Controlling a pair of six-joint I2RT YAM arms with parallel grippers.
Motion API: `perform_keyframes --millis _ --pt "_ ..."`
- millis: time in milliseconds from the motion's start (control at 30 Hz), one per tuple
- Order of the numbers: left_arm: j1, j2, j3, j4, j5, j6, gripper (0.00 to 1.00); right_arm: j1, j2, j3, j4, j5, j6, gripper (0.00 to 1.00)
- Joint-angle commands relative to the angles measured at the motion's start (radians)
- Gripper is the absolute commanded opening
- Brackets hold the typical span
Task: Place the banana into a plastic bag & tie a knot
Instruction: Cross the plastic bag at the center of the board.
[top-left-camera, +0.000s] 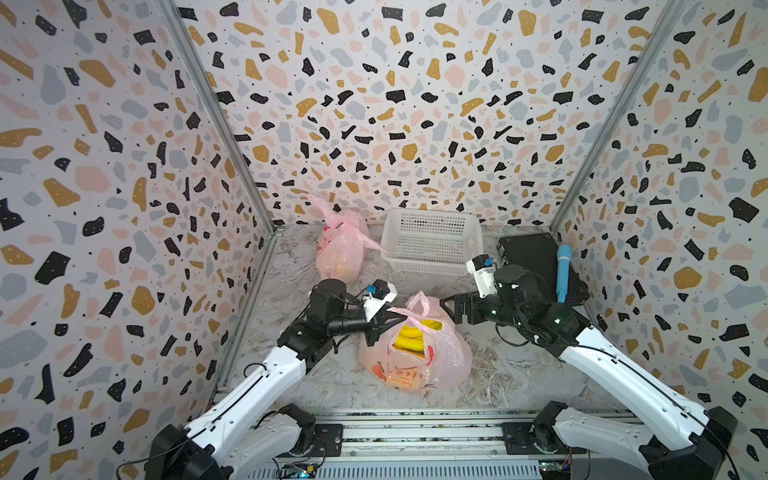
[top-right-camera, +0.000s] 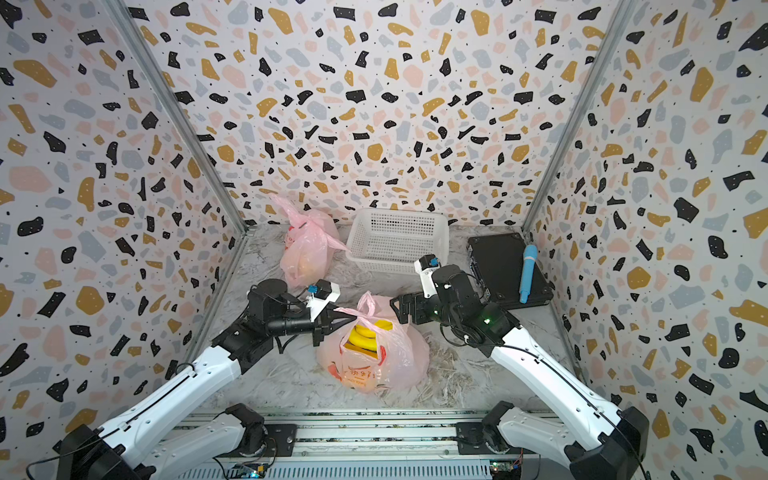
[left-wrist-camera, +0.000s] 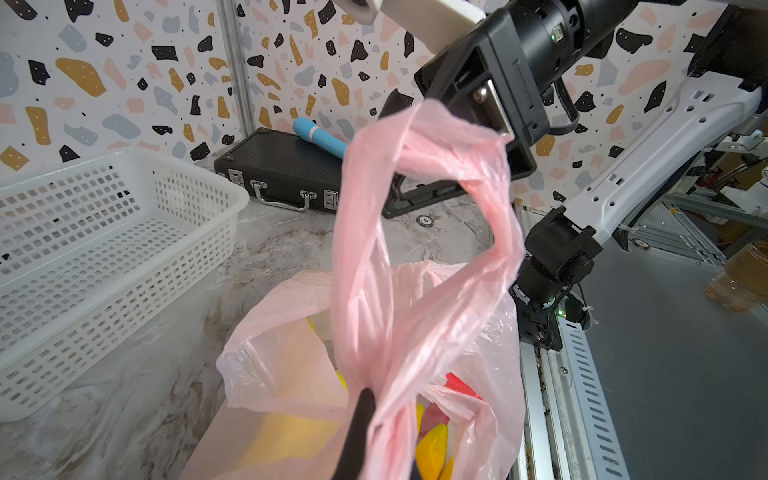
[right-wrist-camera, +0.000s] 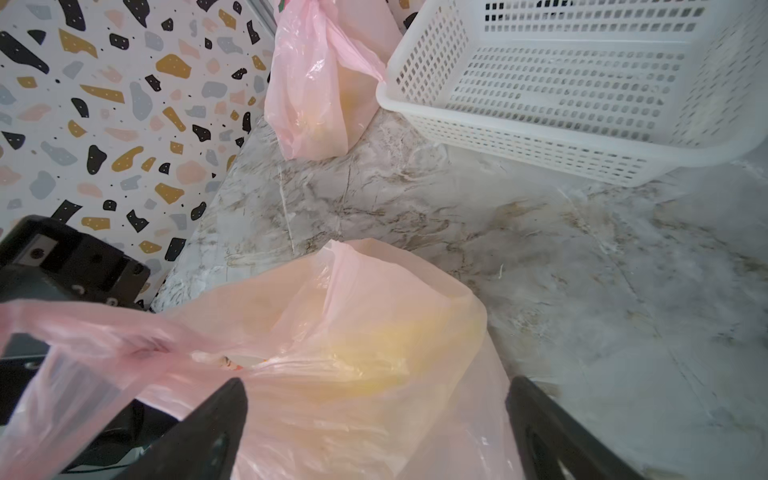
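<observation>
Two pincers met over one plastic bag (top-left-camera: 415, 361), which sat near the front middle of the marbled surface (top-left-camera: 507, 374). Bag pink and translucent, mouth open upward. Banana (top-left-camera: 409, 336) lay inside it, yellow showing through the mouth and the film. Left pincer (top-left-camera: 390, 318) was clamped narrow on a bag handle (left-wrist-camera: 361, 249), which rose as a twisted loop in the left wrist view. Right pincer (right-wrist-camera: 376, 388) stood spread wide, gripping nothing, its fingers either side of the bag's upper part in the right wrist view; whether they touched the film, could not tell. Farther back, a second pink bag (top-left-camera: 340, 253) stood tied, one tail lying against the rim of a white mesh basket (top-left-camera: 428, 266). Far right corner: a black case (top-left-camera: 528, 257) lay flat, with a blue cylindrical object (top-left-camera: 563, 272) resting on top along its right side.
</observation>
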Motion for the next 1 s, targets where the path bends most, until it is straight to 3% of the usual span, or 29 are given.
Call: perform_keyframes --millis 0,133,300,367,467,600,733,833,967 --pt "0.0 -0.025 -0.001 0.051 0.001 -0.003 0.0 -0.017 -0.069 -0.019 0.048 0.041 0.015 1.0" --pt "0.0 -0.023 -0.007 0.08 0.02 -0.016 0.0 -0.115 -0.019 -0.08 0.256 -0.309 0.047 0.99" --pt "0.0 -0.022 -0.01 0.099 0.04 -0.024 0.0 -0.12 0.121 -0.047 0.414 -0.532 0.092 1.0" --pt "0.0 -0.022 -0.016 0.115 0.049 -0.031 0.0 -0.12 0.162 -0.029 0.464 -0.561 0.101 0.99" --pt "0.0 -0.022 -0.024 0.134 0.06 -0.04 0.0 -0.12 0.229 -0.012 0.539 -0.6 0.143 0.84" --pt "0.0 -0.022 -0.033 0.145 0.067 -0.044 0.0 -0.12 0.272 -0.011 0.634 -0.636 0.202 0.86" --pt "0.0 -0.017 -0.043 0.161 0.073 -0.052 0.0 -0.122 0.291 -0.005 0.705 -0.66 0.252 0.95" --pt "0.0 -0.011 -0.044 0.165 0.074 -0.05 0.0 -0.111 0.297 -0.008 0.771 -0.727 0.279 0.92" --pt "0.0 -0.003 -0.04 0.166 0.074 -0.041 0.0 -0.058 0.285 0.012 0.625 -0.764 0.145 0.85"
